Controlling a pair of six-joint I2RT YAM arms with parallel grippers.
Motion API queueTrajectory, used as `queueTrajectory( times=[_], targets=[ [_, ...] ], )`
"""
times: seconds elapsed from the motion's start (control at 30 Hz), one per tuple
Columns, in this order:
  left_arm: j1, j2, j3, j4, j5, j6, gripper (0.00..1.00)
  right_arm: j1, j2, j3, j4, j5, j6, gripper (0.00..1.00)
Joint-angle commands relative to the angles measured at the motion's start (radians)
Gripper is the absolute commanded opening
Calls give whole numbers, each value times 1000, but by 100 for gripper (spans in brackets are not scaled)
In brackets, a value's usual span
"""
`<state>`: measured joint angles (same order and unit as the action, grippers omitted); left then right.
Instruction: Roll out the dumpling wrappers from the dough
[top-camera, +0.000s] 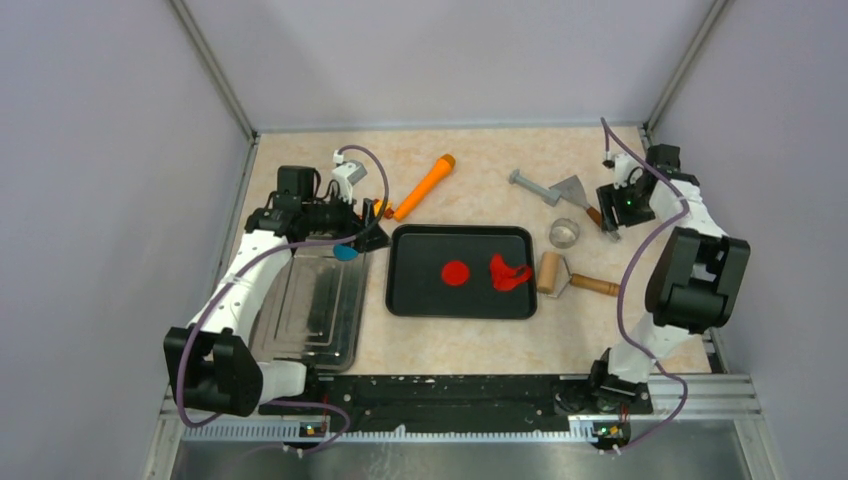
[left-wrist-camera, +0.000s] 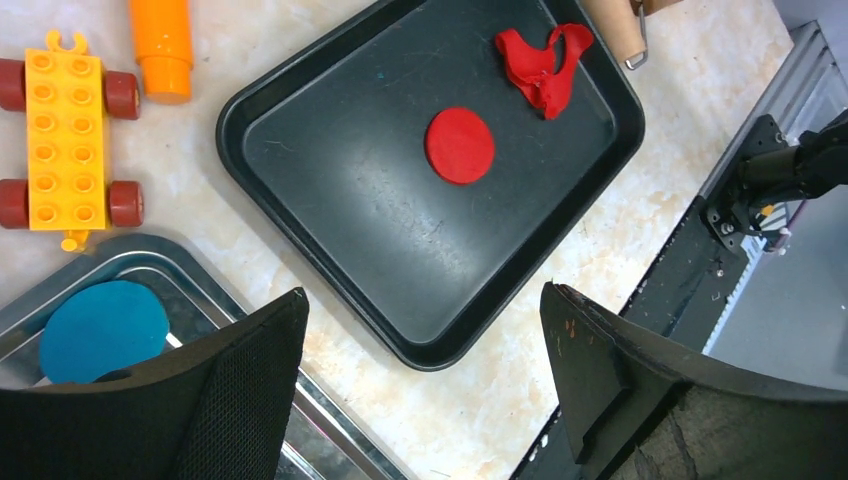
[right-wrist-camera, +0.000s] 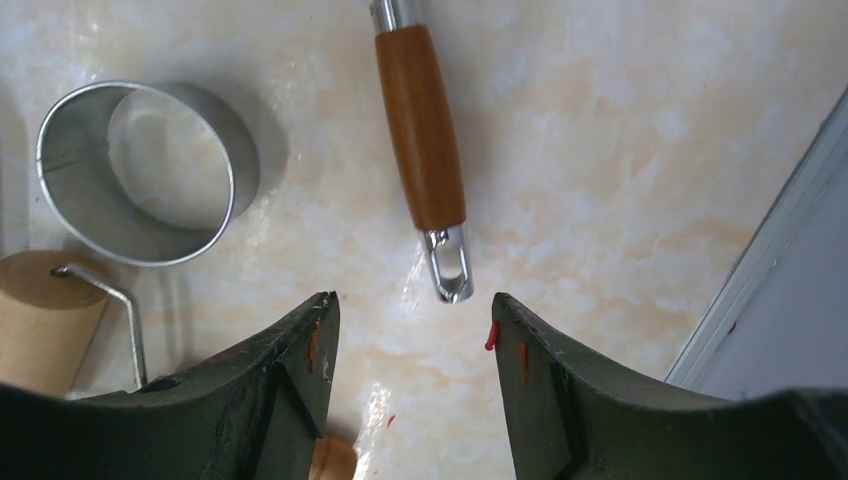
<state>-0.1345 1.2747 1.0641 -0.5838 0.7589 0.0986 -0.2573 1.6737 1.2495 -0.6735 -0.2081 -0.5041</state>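
We log a marbled beige table (top-camera: 470, 160) with a black tray (top-camera: 420, 285) at its centre. At 9 o'clock lies a silver tray (top-camera: 320, 310). At 11 are an orange rolling pin (top-camera: 424, 187) and a yellow block car (left-wrist-camera: 65, 140). At 1 is a scraper (top-camera: 572, 188), at 2 a metal ring cutter (top-camera: 564, 233), and at 3 a wooden roller (top-camera: 549, 272) just beside the black tray.

Right of black tray (top-camera: 412, 298), wooden roller (top-camera: 549, 272) obstructs.

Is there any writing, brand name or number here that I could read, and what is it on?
No readable text anywhere. The black tray, the yellow toy car and the wooden-handled tool show no words, numbers or signs; any mark on the car's studs is too small to read.
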Motion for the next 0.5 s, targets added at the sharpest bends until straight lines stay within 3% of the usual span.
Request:
queueTrajectory(
  times=[0.0, 0.17, 0.47],
  targets=[
    [-4, -19, 17, 14, 68, -5, 89, 6, 111, 139, 27, -58, -84, 58],
    [-3, -38, 3, -2, 47, 17, 89, 6, 221, 211, 29, -59, -77, 58],
    [10, -58, 8, -32, 28, 47, 89, 35, 329, 224, 29, -66, -108, 47]
  ],
)
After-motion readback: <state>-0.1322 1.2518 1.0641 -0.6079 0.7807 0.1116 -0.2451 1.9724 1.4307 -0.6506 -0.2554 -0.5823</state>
